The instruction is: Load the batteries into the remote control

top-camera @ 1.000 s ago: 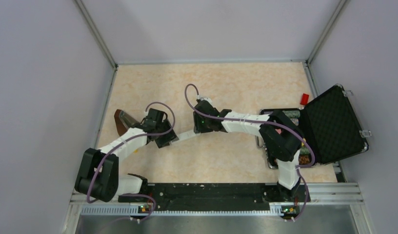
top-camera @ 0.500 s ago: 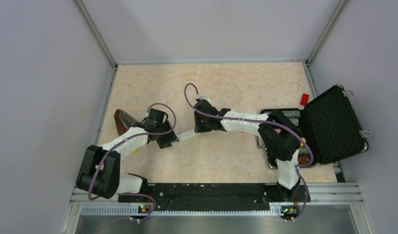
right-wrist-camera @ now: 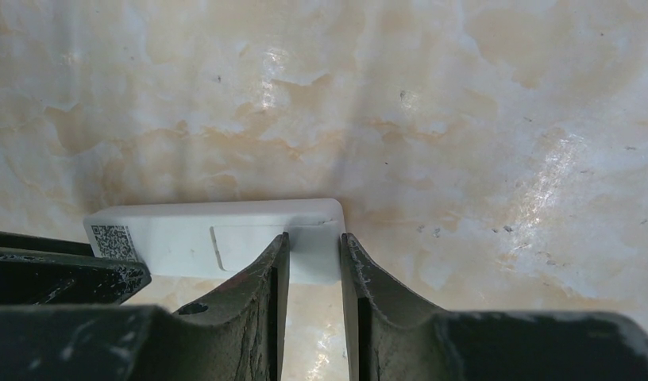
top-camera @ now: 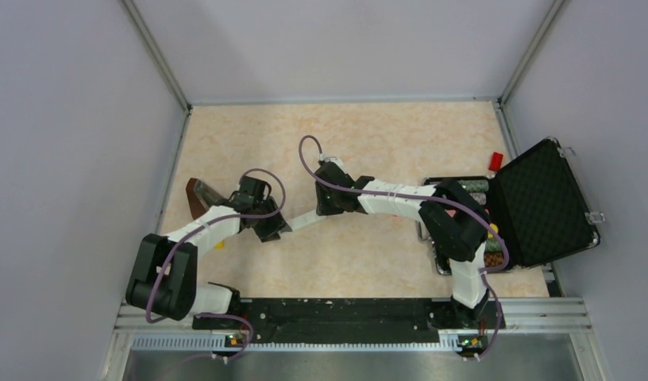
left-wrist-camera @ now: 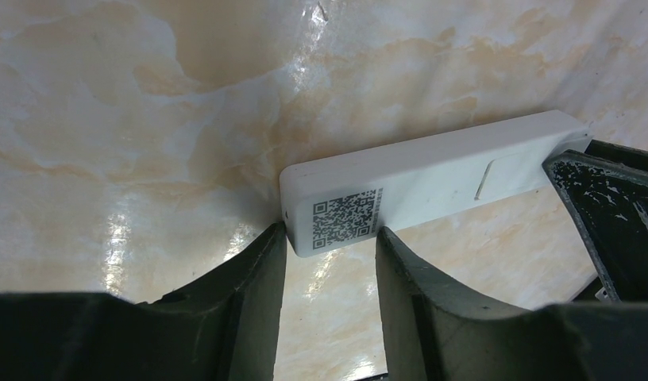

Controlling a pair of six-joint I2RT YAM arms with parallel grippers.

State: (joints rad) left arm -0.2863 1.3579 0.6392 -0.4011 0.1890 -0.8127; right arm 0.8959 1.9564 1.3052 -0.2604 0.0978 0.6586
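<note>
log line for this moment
remote control: back up | left gripper: open at its QR-code end | right gripper: open over other end

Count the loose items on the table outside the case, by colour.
White: 1, remote
Red: 1, block
Brown: 1, object
Yellow: 1, piece, mostly hidden
Total: 4

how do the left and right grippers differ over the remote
The left gripper stands partly open; the right gripper leaves only a narrow gap. The left gripper is at the end of the remote control that bears the QR code; the right gripper is at its plain end. Both reach over the remote's white back, and neither clearly clamps it.
</note>
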